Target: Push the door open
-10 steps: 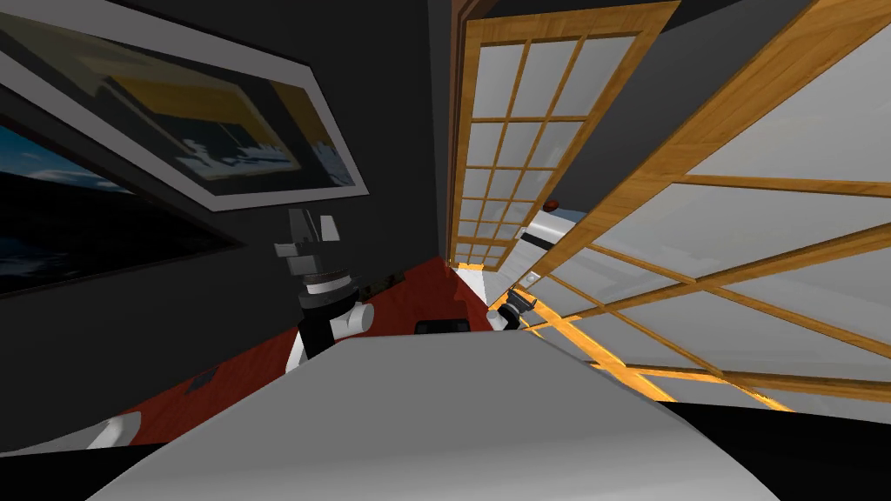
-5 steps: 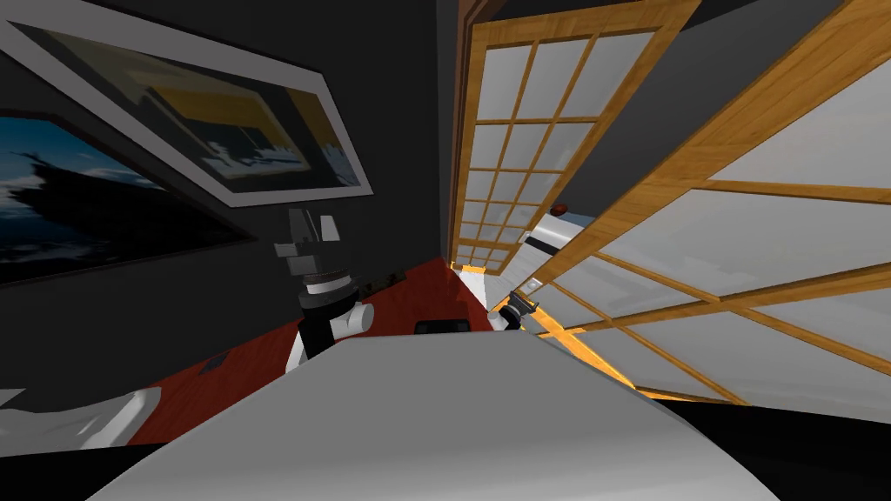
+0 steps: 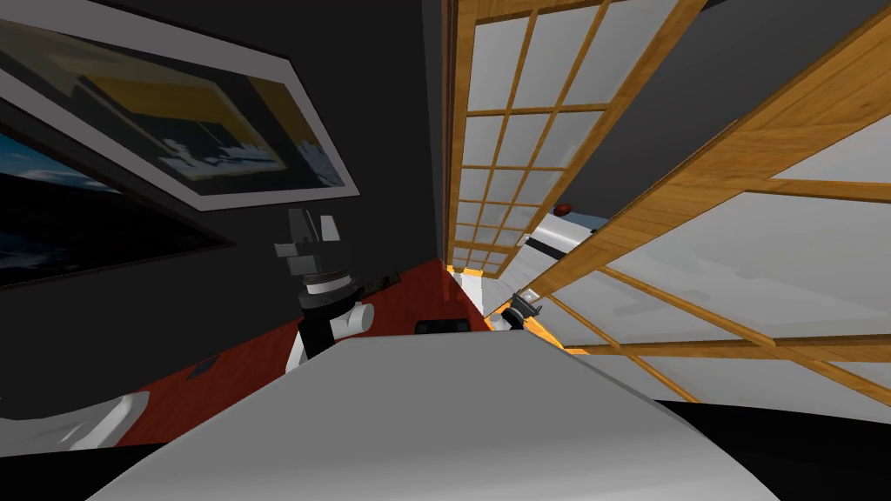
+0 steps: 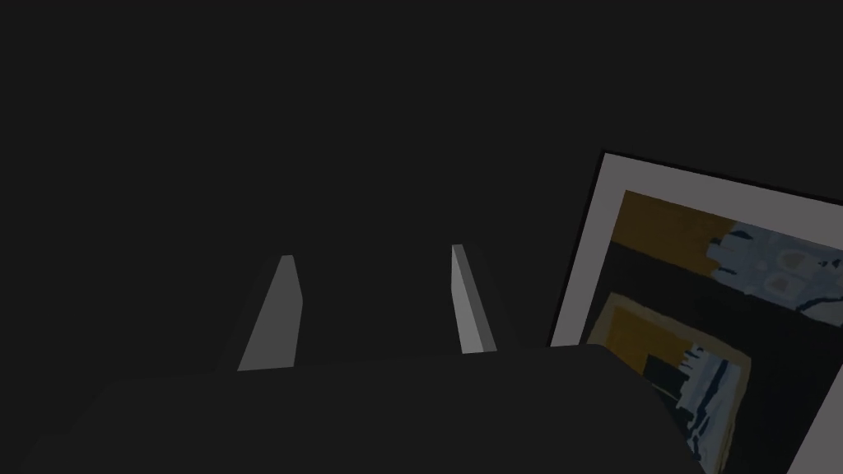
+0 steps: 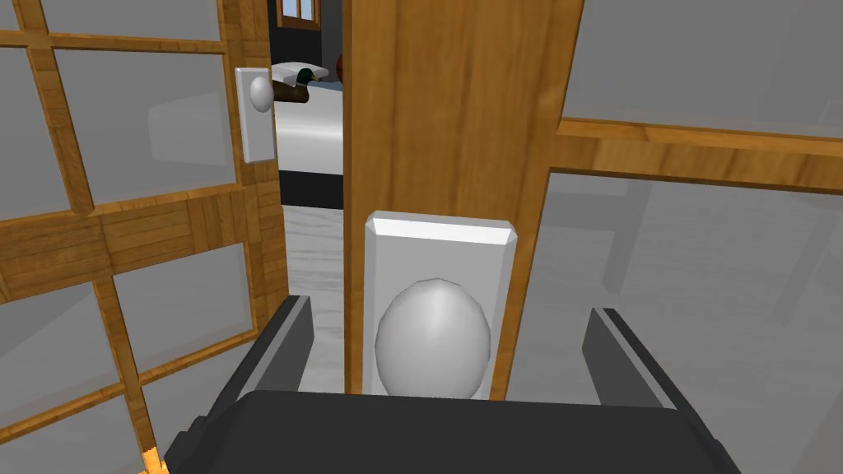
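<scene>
The door is a pair of wooden leaves with glass panes. The near leaf (image 3: pixel 696 200) runs along my right, and its wooden stile (image 5: pixel 444 107) carries a white plate with a grey oval knob (image 5: pixel 432 337). My right gripper (image 5: pixel 450 306) is open, one finger on each side of that knob without touching it; it sits at the near leaf's edge (image 3: pixel 525 303). The far leaf (image 3: pixel 513 130) stands ahead with its own knob (image 5: pixel 261 92). My left gripper (image 4: pixel 370 252) is open and holds nothing, raised by the dark wall (image 3: pixel 311 228).
Between the two leaves a narrow gap (image 5: pixel 313 189) shows a white surface with a duck figure (image 5: pixel 296 82) beyond. A dark wall with framed pictures (image 3: pixel 200 130) closes my left side. Red floor (image 3: pixel 261 365) runs below it.
My head view has shifted and the far leaf looks larger and nearer. The near leaf's edge now slants lower to the right. My right gripper stays at that edge; the left arm is unmoved.
</scene>
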Tool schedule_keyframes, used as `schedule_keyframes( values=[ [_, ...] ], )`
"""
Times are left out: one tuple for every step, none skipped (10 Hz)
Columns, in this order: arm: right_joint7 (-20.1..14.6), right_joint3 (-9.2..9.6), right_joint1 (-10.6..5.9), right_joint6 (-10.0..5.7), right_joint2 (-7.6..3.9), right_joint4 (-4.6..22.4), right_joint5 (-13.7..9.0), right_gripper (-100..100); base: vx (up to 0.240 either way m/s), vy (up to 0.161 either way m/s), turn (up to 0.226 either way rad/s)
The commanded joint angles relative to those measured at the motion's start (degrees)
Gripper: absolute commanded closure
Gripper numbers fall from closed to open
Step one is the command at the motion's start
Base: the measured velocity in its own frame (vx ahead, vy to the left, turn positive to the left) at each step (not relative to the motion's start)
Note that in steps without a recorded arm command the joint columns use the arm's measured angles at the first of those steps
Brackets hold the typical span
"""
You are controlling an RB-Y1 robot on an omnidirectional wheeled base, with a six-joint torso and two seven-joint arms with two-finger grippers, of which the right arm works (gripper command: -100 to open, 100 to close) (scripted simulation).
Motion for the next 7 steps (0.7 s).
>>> schedule_keyframes(
  values=[
    [-0.42,-0.03,0.33,-0.1,0.79,0.08,-0.09,-100,0.121,-0.17,0.022],
    [-0.04,-0.07,0.35,0.14,0.54,-0.45,-0.11,-100,0.048,-0.066,0.007],
    [-0.04,-0.07,0.35,0.14,0.54,-0.45,-0.11,100,-0.011,0.015,-0.002],
    [-0.04,-0.07,0.35,0.14,0.54,-0.45,-0.11,100,-0.016,0.026,0.005],
    [-0.04,-0.07,0.35,0.14,0.54,-0.45,-0.11,100,-0.01,0.014,-0.003],
    [-0.04,-0.07,0.35,0.14,0.54,-0.45,-0.11,100,-0.006,0.008,0.001],
    [-0.04,-0.07,0.35,0.14,0.54,-0.45,-0.11,100,0.0,0.0,0.0]
  ],
)
